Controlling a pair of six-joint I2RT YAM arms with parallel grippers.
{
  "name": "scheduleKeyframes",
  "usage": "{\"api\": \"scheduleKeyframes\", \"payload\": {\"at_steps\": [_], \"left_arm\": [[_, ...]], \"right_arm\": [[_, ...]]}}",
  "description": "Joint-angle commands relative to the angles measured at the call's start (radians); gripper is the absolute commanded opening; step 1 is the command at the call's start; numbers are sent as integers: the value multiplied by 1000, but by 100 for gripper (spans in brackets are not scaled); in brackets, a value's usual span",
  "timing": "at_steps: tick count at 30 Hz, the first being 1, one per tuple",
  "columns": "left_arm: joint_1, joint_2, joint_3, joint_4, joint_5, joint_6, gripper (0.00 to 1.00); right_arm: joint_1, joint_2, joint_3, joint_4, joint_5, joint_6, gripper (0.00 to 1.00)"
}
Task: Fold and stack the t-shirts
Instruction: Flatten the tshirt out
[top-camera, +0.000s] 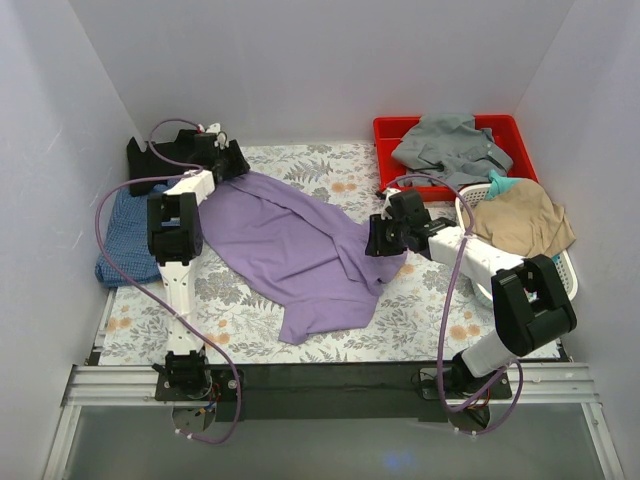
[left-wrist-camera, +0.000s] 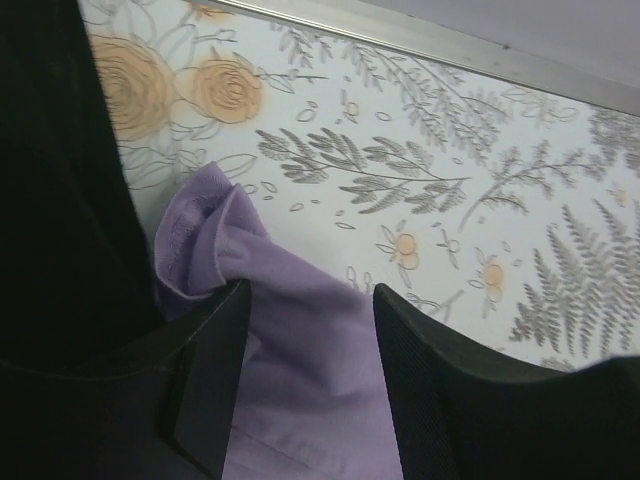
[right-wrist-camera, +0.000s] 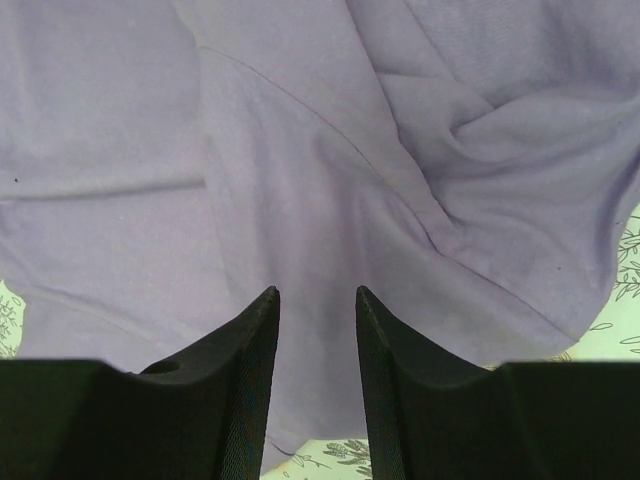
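A lilac-purple t-shirt (top-camera: 300, 250) lies spread and rumpled across the middle of the flowered table. At its far left corner my left gripper (top-camera: 225, 158) stands open, fingers astride a bunched end of the purple cloth (left-wrist-camera: 300, 400). On the shirt's right edge my right gripper (top-camera: 378, 240) is open too, fingertips (right-wrist-camera: 265, 300) just above the purple cloth (right-wrist-camera: 320, 150), with nothing in the gap. A black t-shirt (top-camera: 140, 155) sits at the far left corner. A blue checked t-shirt (top-camera: 125, 235) lies folded at the left edge.
A red bin (top-camera: 385, 130) at the back right holds a grey garment (top-camera: 450, 145). A white basket (top-camera: 565, 275) at the right holds a tan garment (top-camera: 520, 220). White walls close in three sides. Flowered tablecloth (left-wrist-camera: 450, 150) shows beyond the left fingers.
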Motion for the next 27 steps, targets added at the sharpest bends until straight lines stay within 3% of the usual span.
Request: {"api": "scheduleKeyframes", "payload": {"at_steps": [1, 3, 13, 23, 27], "left_arm": [[-41, -82, 18, -51, -245, 126, 52], [-58, -94, 9, -27, -378, 140, 55], [-58, -248, -97, 140, -164, 77, 64], [-58, -217, -126, 143, -40, 86, 64], [-66, -177, -119, 120, 30, 78, 59]], "right_arm": [[6, -11, -6, 23, -9, -1, 42], [8, -13, -6, 24, -12, -3, 42], [11, -19, -18, 23, 5, -7, 42], [9, 6, -35, 50, 45, 3, 41], [11, 38, -20, 61, 54, -3, 41]]}}
